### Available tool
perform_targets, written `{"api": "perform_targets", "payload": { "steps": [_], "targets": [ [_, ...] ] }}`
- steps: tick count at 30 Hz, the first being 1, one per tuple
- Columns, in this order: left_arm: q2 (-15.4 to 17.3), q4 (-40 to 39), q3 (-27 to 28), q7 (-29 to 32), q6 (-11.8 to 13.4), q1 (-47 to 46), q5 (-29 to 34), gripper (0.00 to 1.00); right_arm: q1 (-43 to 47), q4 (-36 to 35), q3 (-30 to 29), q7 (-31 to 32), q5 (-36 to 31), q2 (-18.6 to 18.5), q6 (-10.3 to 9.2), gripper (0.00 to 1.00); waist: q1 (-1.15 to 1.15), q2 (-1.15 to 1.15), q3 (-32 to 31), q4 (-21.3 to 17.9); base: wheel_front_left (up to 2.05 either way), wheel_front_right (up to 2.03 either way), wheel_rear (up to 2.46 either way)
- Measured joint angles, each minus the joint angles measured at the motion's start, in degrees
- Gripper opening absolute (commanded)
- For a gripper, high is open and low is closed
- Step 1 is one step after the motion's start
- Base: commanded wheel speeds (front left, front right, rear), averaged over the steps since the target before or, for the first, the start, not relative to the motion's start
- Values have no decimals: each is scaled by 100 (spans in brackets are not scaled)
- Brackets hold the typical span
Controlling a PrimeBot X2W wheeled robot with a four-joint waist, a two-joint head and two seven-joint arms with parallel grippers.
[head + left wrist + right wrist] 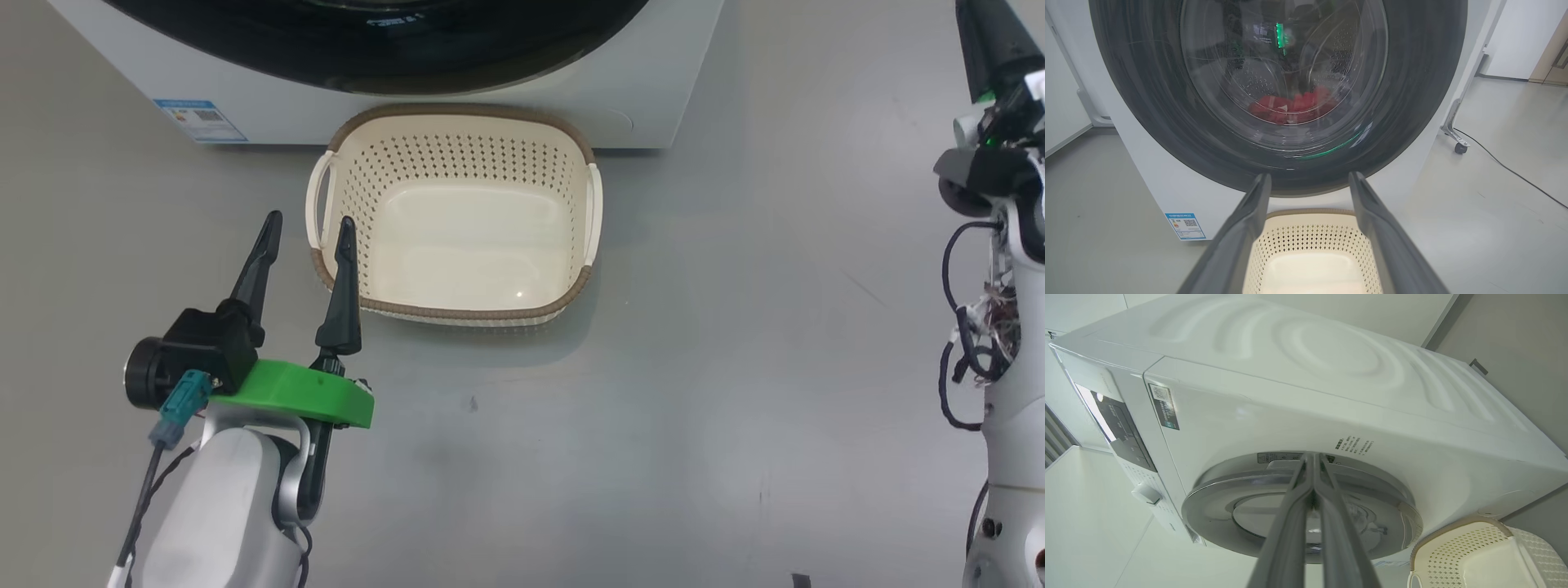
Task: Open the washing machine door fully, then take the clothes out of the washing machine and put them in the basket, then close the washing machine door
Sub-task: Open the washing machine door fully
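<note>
Presently, the washing machine (620,90) stands at 12 o'clock in the head view, a white box with smooth panels and a small blue label (200,120) at its lower corner, at 10 o'clock from the basket. The washing machine door (1147,102) sits shut against the front. It is a wide glossy black ring around a bulging clear glass bowl. Through that glass the left wrist view shows the perforated metal drum, and in it the clothes (1290,108), a crumpled red soft heap with a speck of white, lying low in the drum at 6 o'clock. The basket (457,155) rests on the matt grey floor (735,327) just before the machine's base. It is cream plastic, a rounded rectangle with rows of small holes in its walls, a brown woven-look rim and a loop handle at each short end. The whole of its smooth, shiny floor is visible. The left gripper (310,219) is at 8 o'clock in the head view, its two long dark tapered fingers spread wide and holding nothing, the nearer tip lying over the basket's rim at 9 o'clock. The right gripper (1312,457) has its fingers pressed together on nothing, their tips lying over the door's edge below a line of printed text (1353,444). Contact there cannot be told.
</note>
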Motion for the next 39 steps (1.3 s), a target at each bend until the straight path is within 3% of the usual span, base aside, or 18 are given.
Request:
{"api": "perform_targets", "payload": {
  "steps": [19,30,39],
  "targets": [
    [-54,-56,-502,-1,-120,-408,-191,100,-1596,356,274,1099,275,-477,-458,0,0,0,775,669,0,0,0],
    [-68,-83,-802,-1,-111,-524,-435,100,-2264,772,439,1267,130,-623,-761,0,0,0,976,965,0,0,0],
    [-76,-105,-964,-1,-68,-661,-532,100,-2614,1225,553,1207,-99,-679,-818,0,0,0,1081,1167,0,0,0]
  ]
}}
